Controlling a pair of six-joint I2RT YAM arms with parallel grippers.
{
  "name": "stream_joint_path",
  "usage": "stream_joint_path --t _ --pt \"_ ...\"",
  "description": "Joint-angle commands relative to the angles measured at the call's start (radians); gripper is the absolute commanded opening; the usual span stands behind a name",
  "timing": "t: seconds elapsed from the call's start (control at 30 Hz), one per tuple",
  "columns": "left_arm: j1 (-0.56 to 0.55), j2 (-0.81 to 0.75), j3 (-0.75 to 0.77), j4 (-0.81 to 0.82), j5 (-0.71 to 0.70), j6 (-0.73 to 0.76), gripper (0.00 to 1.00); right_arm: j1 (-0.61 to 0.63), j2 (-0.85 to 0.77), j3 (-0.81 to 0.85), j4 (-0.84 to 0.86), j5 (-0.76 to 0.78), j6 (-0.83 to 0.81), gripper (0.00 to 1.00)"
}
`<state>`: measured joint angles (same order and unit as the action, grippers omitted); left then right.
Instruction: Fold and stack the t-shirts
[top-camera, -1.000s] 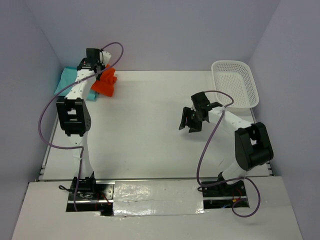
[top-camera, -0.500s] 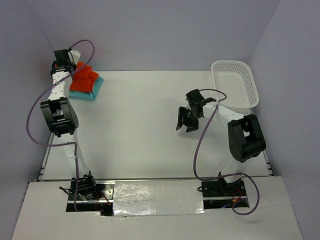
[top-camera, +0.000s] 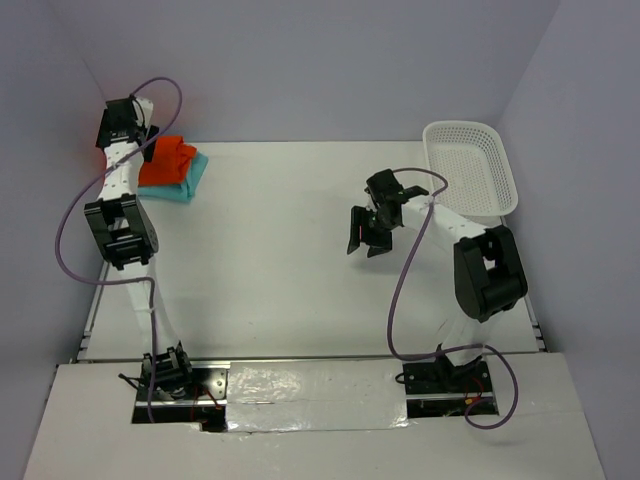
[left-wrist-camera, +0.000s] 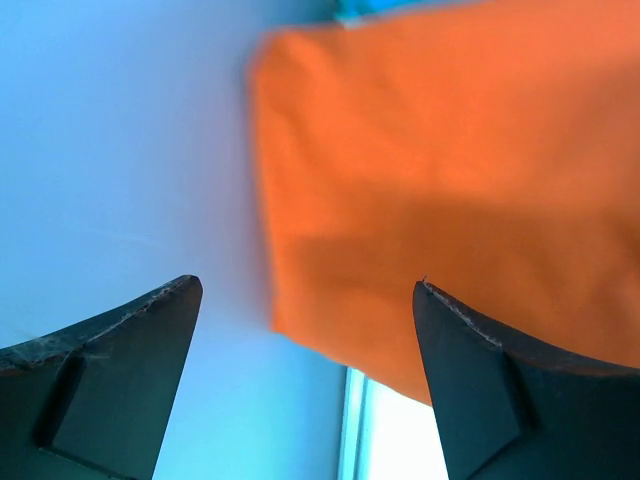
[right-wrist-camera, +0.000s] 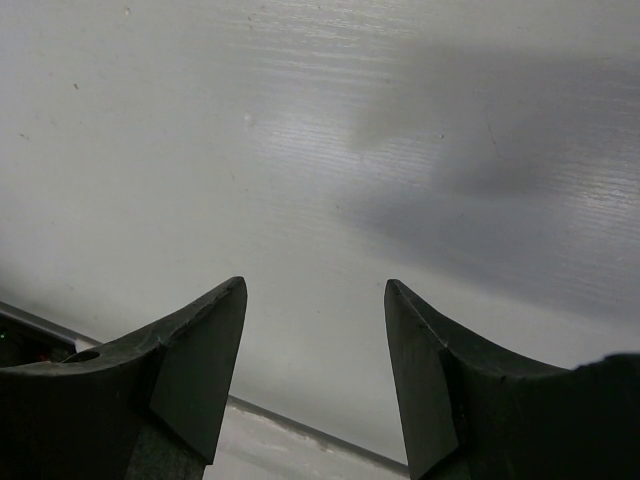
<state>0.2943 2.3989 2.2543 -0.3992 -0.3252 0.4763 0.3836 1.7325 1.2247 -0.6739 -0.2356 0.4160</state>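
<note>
Lying folded atop the teal t-shirt (top-camera: 191, 181), well apart from the basket (top-camera: 470, 133), the orange t-shirt (top-camera: 167, 161) suggests stacking is nearly done; left gripper (top-camera: 124, 121) and right gripper (top-camera: 365, 232) both gape empty.

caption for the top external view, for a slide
Orange t-shirt atop teal t-shirt at the far-left corner; basket far right.

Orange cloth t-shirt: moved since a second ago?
Yes. The bright orange cloth t-shirt shifted left, farther from the white plastic mesh basket, and now lies on the teal t-shirt.
</note>
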Motion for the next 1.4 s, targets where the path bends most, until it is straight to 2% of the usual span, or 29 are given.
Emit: stream_joint_path --t 0.0,0.17,0.23,0.3,0.4,0.57,0.63,0.67,0.7,0.73,0.8,0.83,0.93,1.03,1.1,1.23,1.37 --pt "-0.001 -0.059 0.081 0.002 0.027 -0.11 0.99 0.014 -0.048 0.032 -0.026 0.001 -0.006 0.65" --pt "-0.081 -0.222 -0.119 -0.004 0.21 -0.111 0.99 0.015 -0.076 0.012 -0.019 -0.011 0.01 0.65" --pt "-0.113 -0.219 -0.102 -0.112 0.289 -0.149 0.94 0.017 -0.088 0.013 -0.026 -0.011 0.014 0.65" --pt "-0.148 -0.218 -0.067 -0.183 0.325 -0.197 0.82 0.009 -0.1 0.016 -0.032 -0.001 0.009 0.66" --pt "-0.205 -0.248 -0.096 -0.289 0.405 -0.228 0.78 -0.032 -0.158 -0.019 -0.017 -0.011 0.012 0.67" --pt "-0.285 -0.46 -0.381 -0.354 0.408 -0.212 0.83 -0.152 -0.299 -0.155 0.042 -0.047 0.024 0.69" --pt "-0.309 -0.58 -0.481 -0.394 0.422 -0.197 0.93 -0.178 -0.384 -0.218 0.05 -0.067 0.015 0.69" --pt "-0.314 -0.628 -0.593 -0.42 0.448 -0.188 0.99 -0.187 -0.411 -0.24 0.043 -0.064 0.015 0.69" --pt "-0.316 -0.676 -0.663 -0.424 0.449 -0.17 0.99 -0.19 -0.474 -0.278 0.04 -0.059 0.018 0.69" --pt "-0.314 -0.787 -0.817 -0.418 0.443 -0.16 0.99 -0.192 -0.505 -0.295 0.039 -0.054 0.021 0.69" --pt "-0.316 -0.97 -0.98 -0.379 0.407 -0.11 0.99 -0.195 -0.583 -0.342 0.033 -0.053 0.03 0.69" --pt "-0.316 -1.021 -1.133 -0.363 0.381 -0.094 0.99 -0.196 -0.605 -0.355 0.03 -0.057 0.03 0.69" --pt "-0.314 -1.197 -1.365 -0.328 0.29 -0.032 0.99 -0.198 -0.686 -0.412 0.031 -0.08 0.046 0.69" --pt "-0.313 -1.339 -1.51 -0.287 0.203 0.002 0.99 -0.199 -0.777 -0.47 0.056 -0.116 0.066 0.7" --pt "-0.313 -1.426 -1.555 -0.283 0.181 0.028 0.99 -0.199 -0.839 -0.5 0.066 -0.133 0.069 0.7" --pt "-0.313 -1.526 -1.662 -0.276 0.129 0.051 0.99 -0.199 -0.899 -0.542 0.059 -0.137 0.061 0.7" --pt "-0.313 -1.59 -1.707 -0.276 0.129 0.016 0.99 -0.199 -0.945 -0.577 0.051 -0.125 0.063 0.7"
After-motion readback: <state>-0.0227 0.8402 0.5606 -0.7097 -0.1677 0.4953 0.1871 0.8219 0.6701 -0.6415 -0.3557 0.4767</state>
